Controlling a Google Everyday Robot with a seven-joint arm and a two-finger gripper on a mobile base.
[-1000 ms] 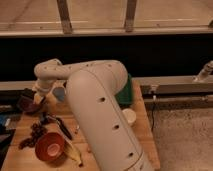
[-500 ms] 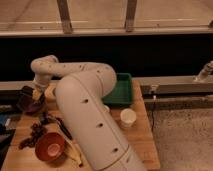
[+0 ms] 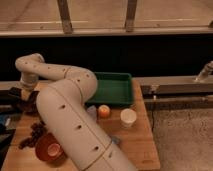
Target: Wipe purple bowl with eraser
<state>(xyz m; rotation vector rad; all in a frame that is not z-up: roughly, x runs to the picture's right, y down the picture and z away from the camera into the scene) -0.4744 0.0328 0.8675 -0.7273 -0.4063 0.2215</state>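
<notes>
The purple bowl [image 3: 30, 104] is a dark maroon round shape at the far left of the wooden table [image 3: 135, 140]. My white arm sweeps from the bottom centre up to the left and bends down there. My gripper [image 3: 25, 93] hangs at the end of it, right over or in the purple bowl. The gripper looks dark against the bowl. The black eraser does not show anywhere; it may be hidden by the gripper or the arm.
An orange-red bowl [image 3: 47, 148] sits at the front left, with a dark bunch [image 3: 35, 131] behind it. A green tray [image 3: 114, 88] stands at the back. An orange ball [image 3: 103, 111], a white cup [image 3: 128, 117] and a light-blue pad [image 3: 92, 113] lie mid-table.
My arm has swung left and lower in the view, uncovering the green tray, the orange ball and the cup. The gripper stays at the purple bowl.
</notes>
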